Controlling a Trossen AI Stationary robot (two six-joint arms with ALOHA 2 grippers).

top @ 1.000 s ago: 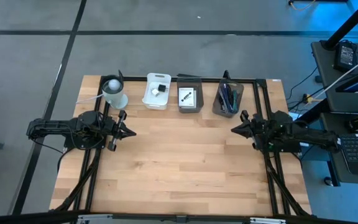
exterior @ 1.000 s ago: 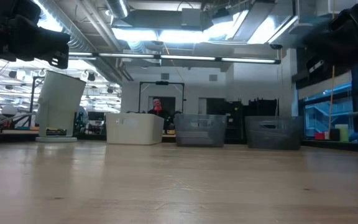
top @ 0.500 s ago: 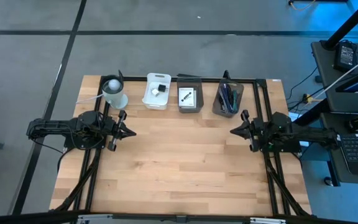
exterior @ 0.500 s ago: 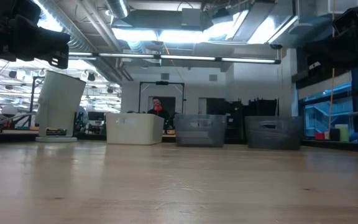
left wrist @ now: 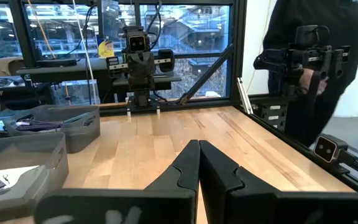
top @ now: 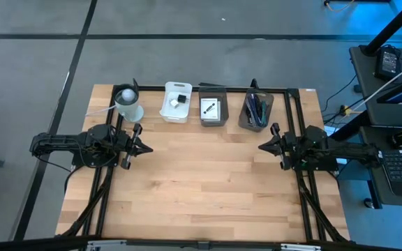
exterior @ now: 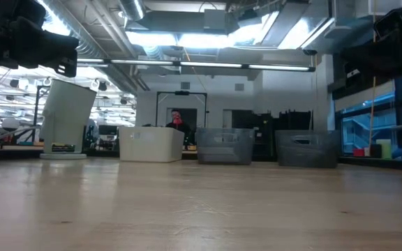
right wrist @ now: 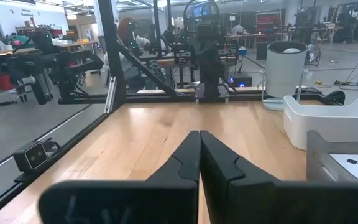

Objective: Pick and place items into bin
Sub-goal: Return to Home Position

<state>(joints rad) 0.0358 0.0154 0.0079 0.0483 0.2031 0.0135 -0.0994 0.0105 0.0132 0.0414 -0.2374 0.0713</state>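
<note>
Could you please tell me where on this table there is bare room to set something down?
Bare wood runs between the shut left gripper and the shut right gripper, and across the whole near half of the table. The far edge is crowded: white canister, white bin, middle grey bin and right grey bin stand in a row.

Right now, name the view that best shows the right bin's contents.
High view: it looks straight down into the right bin, onto the pens. The low view shows only its wall, the left wrist view sees in at a slant, the right wrist view misses it.
</note>
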